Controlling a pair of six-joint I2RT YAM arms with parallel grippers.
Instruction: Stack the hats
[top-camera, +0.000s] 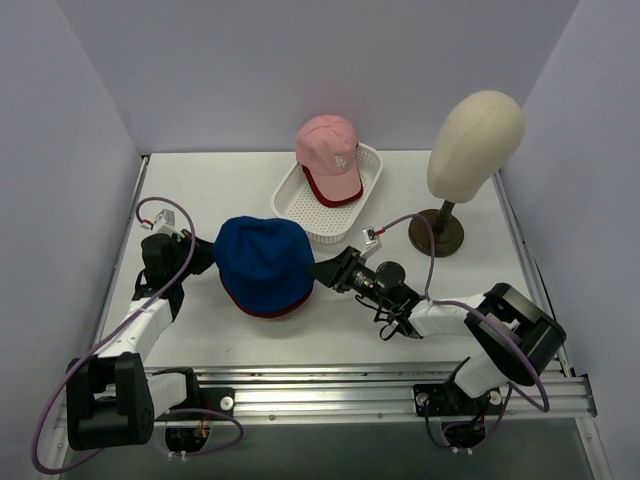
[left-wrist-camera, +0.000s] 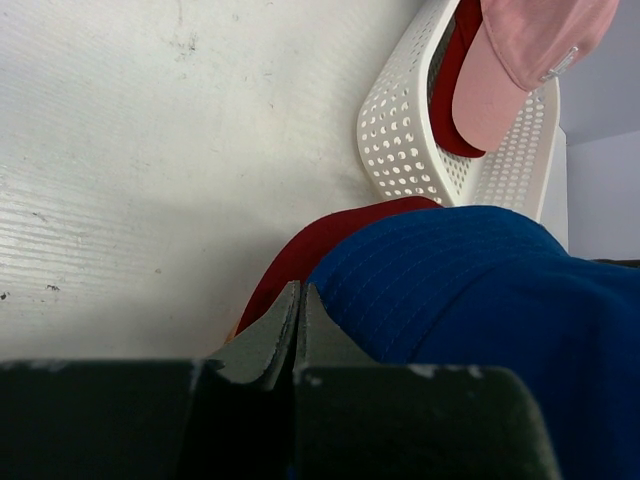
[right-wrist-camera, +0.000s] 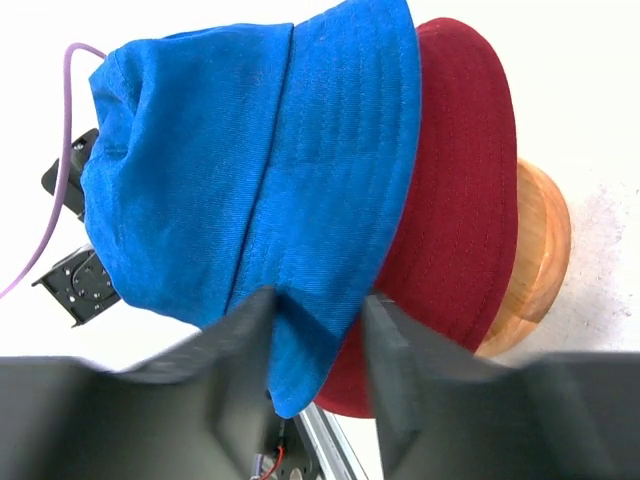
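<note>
The royal-blue bucket hat (top-camera: 265, 262) sits on top of the dark red cap, whose rim (top-camera: 268, 313) shows beneath it. The pink cap (top-camera: 330, 150) with a white logo lies in the white basket (top-camera: 297, 208). My left gripper (top-camera: 205, 258) is shut, its tips against the left side of the blue hat (left-wrist-camera: 480, 300) and beside the red brim (left-wrist-camera: 310, 245). My right gripper (top-camera: 325, 270) is closing at the hat's right side. In the right wrist view its jaws (right-wrist-camera: 318, 310) straddle the blue brim (right-wrist-camera: 300, 200), with the red cap (right-wrist-camera: 450, 200) just behind.
The cream mannequin head (top-camera: 477, 140) on its brown stand (top-camera: 437, 235) is at the back right. A round wooden piece (right-wrist-camera: 545, 240) shows under the red cap. White walls close in the table on three sides.
</note>
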